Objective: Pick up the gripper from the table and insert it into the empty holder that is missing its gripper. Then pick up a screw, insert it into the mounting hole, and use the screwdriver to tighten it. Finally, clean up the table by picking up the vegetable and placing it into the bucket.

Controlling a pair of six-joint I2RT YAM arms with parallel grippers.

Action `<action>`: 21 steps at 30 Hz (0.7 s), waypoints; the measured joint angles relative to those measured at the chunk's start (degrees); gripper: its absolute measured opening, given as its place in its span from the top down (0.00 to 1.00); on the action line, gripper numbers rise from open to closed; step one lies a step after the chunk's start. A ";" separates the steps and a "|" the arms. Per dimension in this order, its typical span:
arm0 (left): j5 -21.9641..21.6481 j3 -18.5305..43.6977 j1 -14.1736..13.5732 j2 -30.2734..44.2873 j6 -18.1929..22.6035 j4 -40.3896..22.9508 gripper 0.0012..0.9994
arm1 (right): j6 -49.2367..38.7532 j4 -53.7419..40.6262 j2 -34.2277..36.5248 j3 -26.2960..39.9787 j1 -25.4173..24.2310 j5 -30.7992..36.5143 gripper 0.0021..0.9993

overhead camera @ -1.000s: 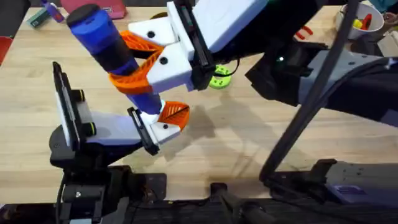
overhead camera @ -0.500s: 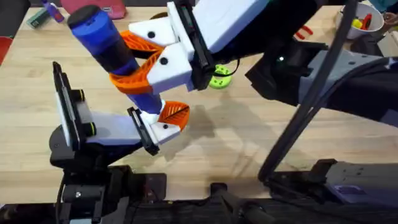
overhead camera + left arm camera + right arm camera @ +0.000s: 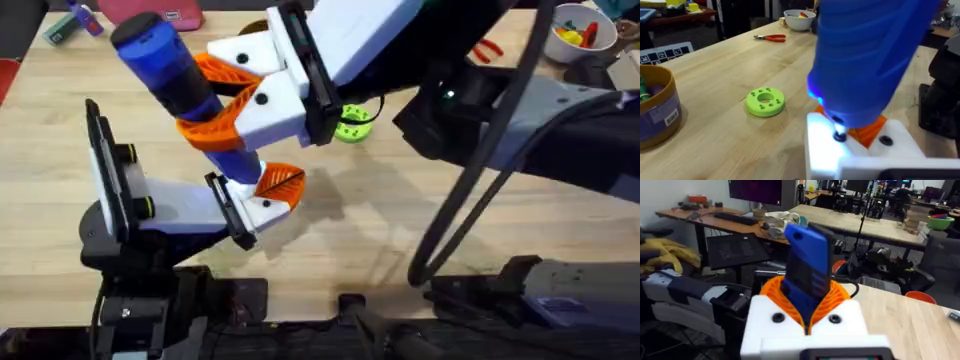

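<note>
My right gripper [image 3: 215, 95] reaches across the table and is shut on the blue screwdriver [image 3: 165, 65], which stands tilted between its orange ribbed pads [image 3: 840, 297]. The screwdriver's metal tip [image 3: 840, 135] rests in a hole of the white holder [image 3: 262, 208] on my left gripper [image 3: 255, 195], whose fingers are shut together. The small orange gripper [image 3: 281, 181] sits in that holder. The tan bucket [image 3: 655, 107] with a blue band stands off to one side in the left wrist view. The vegetable is out of view, and the screwdriver tip hides any screw.
A green ring [image 3: 352, 124] lies on the wood behind the grippers. Red-handled pliers [image 3: 770, 37] and a white bowl [image 3: 578, 32] of colourful bits sit at the far right. A black cable [image 3: 470, 170] loops across the right side. A pink box [image 3: 160, 12] lies at the far edge.
The black cable on the right has swung slightly left, uncovering more of the white bowl. Both grippers and the screwdriver stay where they were.
</note>
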 joint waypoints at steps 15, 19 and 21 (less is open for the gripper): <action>-0.09 0.00 0.00 0.01 0.01 0.00 0.99 | 0.15 5.25 1.01 0.00 0.00 -1.38 0.98; -0.09 0.00 0.00 0.01 0.01 0.02 0.99 | 0.02 5.99 1.01 0.00 0.00 -1.96 0.98; -0.09 0.00 0.00 0.01 0.01 0.02 0.99 | 0.02 6.13 1.01 0.00 0.00 -2.26 0.98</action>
